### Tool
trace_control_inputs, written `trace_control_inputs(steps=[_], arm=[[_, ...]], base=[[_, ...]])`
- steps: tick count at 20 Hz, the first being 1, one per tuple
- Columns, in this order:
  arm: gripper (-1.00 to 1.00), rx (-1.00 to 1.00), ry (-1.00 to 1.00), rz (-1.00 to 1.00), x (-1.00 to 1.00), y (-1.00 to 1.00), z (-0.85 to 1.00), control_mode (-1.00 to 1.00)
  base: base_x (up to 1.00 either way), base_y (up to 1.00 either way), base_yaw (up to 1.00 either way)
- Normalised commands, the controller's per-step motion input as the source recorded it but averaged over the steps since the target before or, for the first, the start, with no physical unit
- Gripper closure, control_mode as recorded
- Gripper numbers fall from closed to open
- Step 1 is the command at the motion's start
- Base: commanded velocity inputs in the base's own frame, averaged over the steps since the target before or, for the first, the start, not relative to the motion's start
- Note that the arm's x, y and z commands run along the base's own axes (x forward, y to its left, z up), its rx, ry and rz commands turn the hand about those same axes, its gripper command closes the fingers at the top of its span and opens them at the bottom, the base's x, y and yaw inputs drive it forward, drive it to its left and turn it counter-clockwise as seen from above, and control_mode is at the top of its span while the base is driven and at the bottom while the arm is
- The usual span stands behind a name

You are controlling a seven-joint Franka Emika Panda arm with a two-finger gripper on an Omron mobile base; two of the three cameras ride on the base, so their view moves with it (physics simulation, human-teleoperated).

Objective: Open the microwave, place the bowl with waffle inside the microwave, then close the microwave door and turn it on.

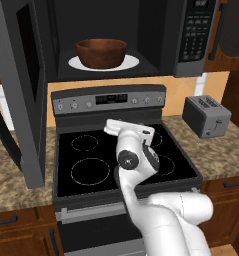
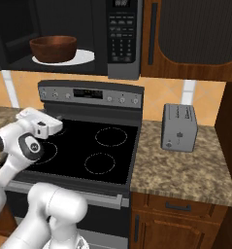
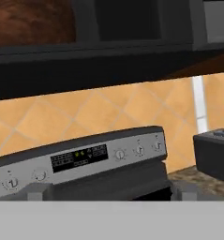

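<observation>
Above stove [image 1: 116, 155]: bowl [image 1: 101, 52] inside microwave [image 2: 64, 34] | toaster [image 1: 207, 116] right | end effector [image 2: 58, 118] seemingly open, empty

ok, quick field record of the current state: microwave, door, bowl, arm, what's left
microwave: above the stove, cavity exposed
door: swung open to the left
bowl: inside, on the white turntable plate
waffle: cannot tell, bowl's inside hidden
pincer: open per its state, empty; arm low over the stove
toaster: on the counter right of the stove
left: close the door, start the microwave
</observation>
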Motion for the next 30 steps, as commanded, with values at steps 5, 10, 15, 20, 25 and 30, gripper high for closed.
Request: trace_control_inputs(steps=[5, 10, 15, 20, 25, 30], arm=[[-1.00, -0.17, -0.20, -0.27, -0.34, 0.43, 0.01, -1.00], [-1.00, -0.08, -0.25, -0.16, -0.64, 0.36, 0.09, -1.00], [-1.00, -0.03, -0.21, -0.02, -0.85, 0.39, 0.35, -1.00], [-1.00, -0.03, -0.20, -0.03, -0.63, 0.46, 0.24, -1.00], [-1.00, -0.03, -0.27, -0.02, -0.64, 0.36, 0.70, -1.00], [-1.00, -0.04, -0.12, -0.01, -0.46, 0.37, 0.32, -1.00]], base=[[0.00, 0.00, 0.00], [0.00, 0.00, 0.00], [0.00, 0.00, 0.00], [0.00, 0.00, 0.00], [0.00, 0.00, 0.00], [0.00, 0.00, 0.00]])
